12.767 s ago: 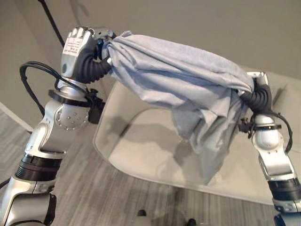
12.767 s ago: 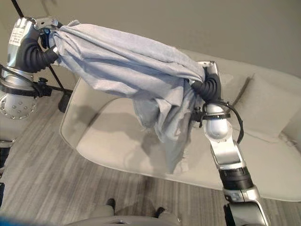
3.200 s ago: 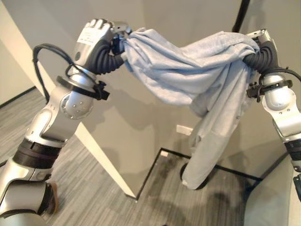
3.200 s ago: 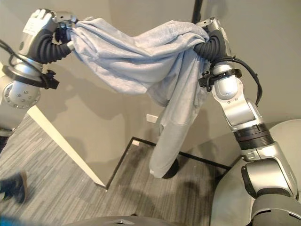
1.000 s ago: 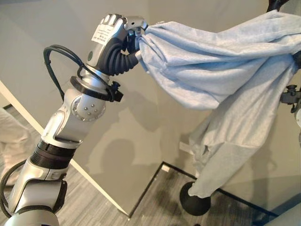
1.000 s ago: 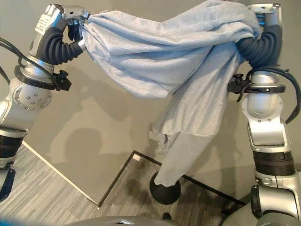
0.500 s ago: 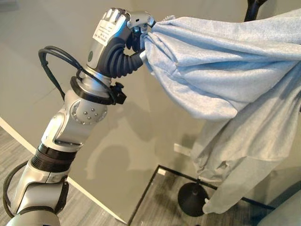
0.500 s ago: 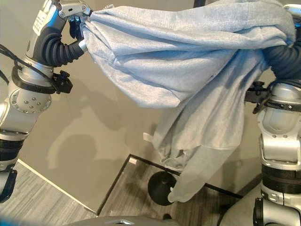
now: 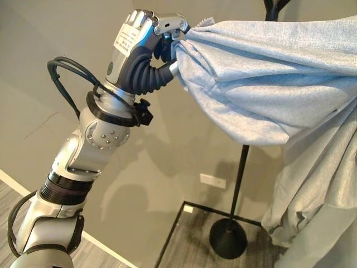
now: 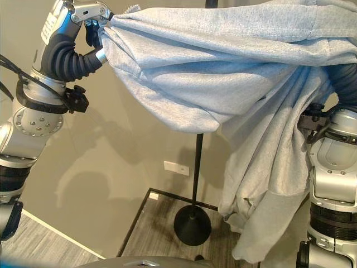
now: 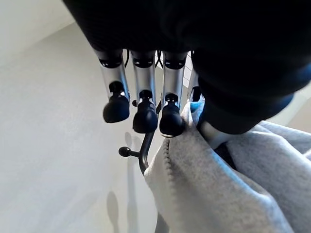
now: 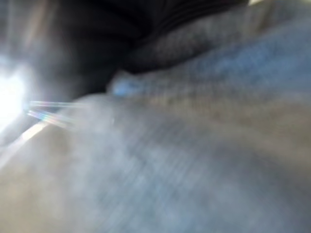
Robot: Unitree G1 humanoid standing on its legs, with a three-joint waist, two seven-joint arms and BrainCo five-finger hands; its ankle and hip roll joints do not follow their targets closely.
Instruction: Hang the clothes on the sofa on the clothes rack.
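Grey garment (image 10: 234, 72) held raised by left hand (image 9: 146, 34), fingers pinched on edge, for draping over rack (image 10: 196, 167); right hand closed, holding the other end.

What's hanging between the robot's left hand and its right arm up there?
A grey garment, pinched by the left hand, spans across in the right eye view; behind it stands the clothes rack pole.

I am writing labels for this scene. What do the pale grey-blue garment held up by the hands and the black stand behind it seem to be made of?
The pale grey-blue garment looks like soft, matte knit cotton jersey: it folds loosely and has a stitched hem. The black stand seems to be painted metal: a thin straight pole on a smooth round base, with knob-tipped hooks. The left hand pinches the garment's edge.
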